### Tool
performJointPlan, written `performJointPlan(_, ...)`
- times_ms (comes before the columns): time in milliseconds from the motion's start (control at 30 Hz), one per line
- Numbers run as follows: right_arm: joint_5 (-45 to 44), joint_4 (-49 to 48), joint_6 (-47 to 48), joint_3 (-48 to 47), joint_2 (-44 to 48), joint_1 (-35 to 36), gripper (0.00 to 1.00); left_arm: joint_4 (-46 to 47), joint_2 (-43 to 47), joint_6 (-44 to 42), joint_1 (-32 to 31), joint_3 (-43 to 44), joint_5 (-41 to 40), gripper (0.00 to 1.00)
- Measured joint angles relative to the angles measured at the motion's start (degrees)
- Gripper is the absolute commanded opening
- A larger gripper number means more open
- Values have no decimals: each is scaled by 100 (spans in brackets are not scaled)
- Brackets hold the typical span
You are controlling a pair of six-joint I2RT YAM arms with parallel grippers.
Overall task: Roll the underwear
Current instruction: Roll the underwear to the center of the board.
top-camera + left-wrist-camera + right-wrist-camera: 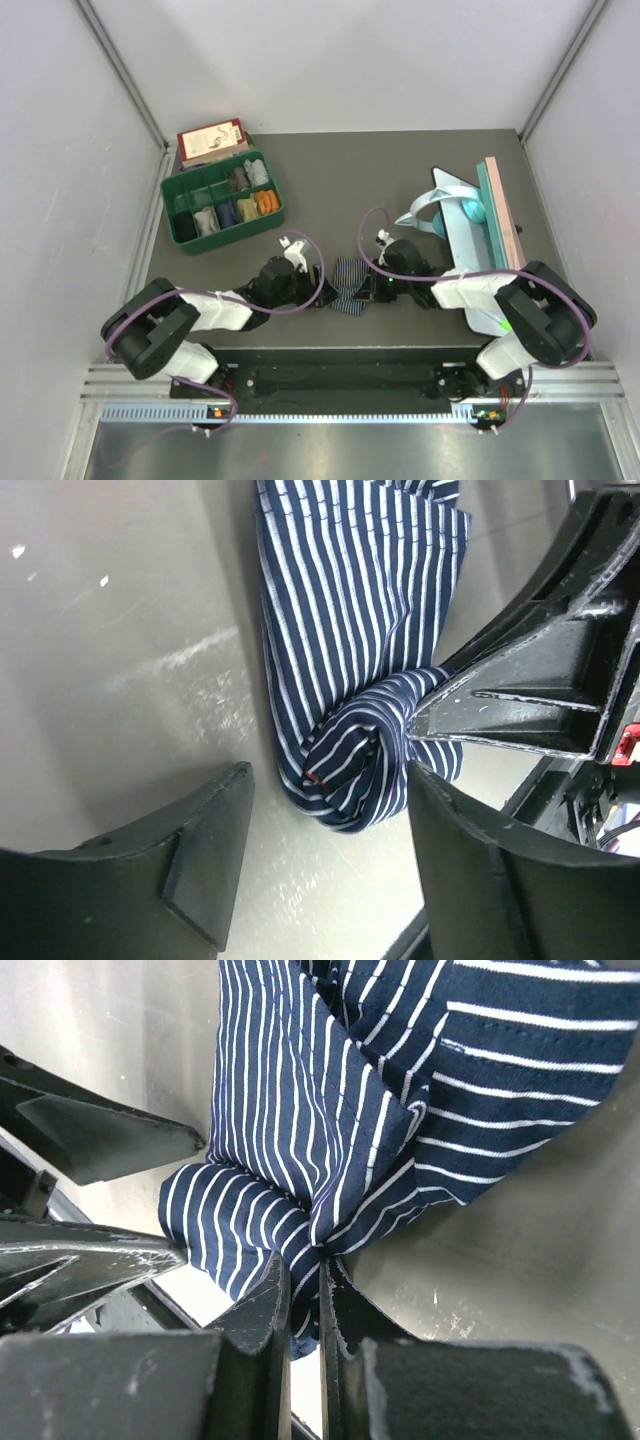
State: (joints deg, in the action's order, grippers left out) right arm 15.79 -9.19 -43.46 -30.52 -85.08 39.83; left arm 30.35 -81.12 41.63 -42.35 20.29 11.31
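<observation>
Right gripper [305, 1282] pinches a fold of the striped underwear [330, 1110]; we see the left gripper [328, 780] open astride its bunched end, gripping nothing, midway along the table's [330, 170] near edge.

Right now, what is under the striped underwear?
The striped underwear lies on the grey table. Only table surface shows around its edges; anything beneath is covered by the cloth.

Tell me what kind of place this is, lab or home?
Most likely a lab robot cell, not a home: plain white enclosure walls, an aluminium mounting rail along the near edge, and staged props on a dark tabletop: a green divided tray and striped underwear.
</observation>
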Motion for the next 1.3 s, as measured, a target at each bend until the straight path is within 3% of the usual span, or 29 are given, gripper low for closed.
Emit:
performJointPlan(167, 125, 2, 37, -59, -87, -26, 0, 636, -380, -146, 0, -37, 195, 56)
performJointPlan(267, 254, 17, 109, -166, -214, -33, 0, 1102, -691, -175, 0, -63, 343, 42)
performJointPlan(433, 433, 48, 238, -262, -328, -74, 0, 1867, -1139, -79, 66, -144, 566, 0)
performJointPlan(533, 422, 166, 341, -326, -317, -59, 12, 1930, -1143, -31, 87, -166, 616, 0)
performJointPlan(567, 393, 234, 393, -356, -297, -42, 24, 1869, -1113, -22, 90, -166, 610, 0)
performJointPlan(600, 341, 343, 457, -400, -262, -2, 30, 1738, -1036, -9, 90, -153, 599, 0)
performJointPlan(667, 160, 636, 614, -498, -140, 146, 45, 1189, -793, 4, 79, -50, 595, 0)
performJointPlan(767, -188, 1248, 911, -597, 216, 444, 55, 177, -315, -42, 74, 79, 612, 0)
performJointPlan(1000, -1158, 1884, 1753, -599, 1440, 1263, 62, -2227, 551, -264, 225, 378, 946, 0)
performJointPlan(1133, -1937, 1532, 2234, -549, 1805, 2288, 63, -2769, 662, -264, 446, 385, 1338, 0)
performJointPlan(1300, -2743, 863, 2881, -374, 1617, 3460, 64, -3200, 669, -297, 654, 439, 1696, 0)
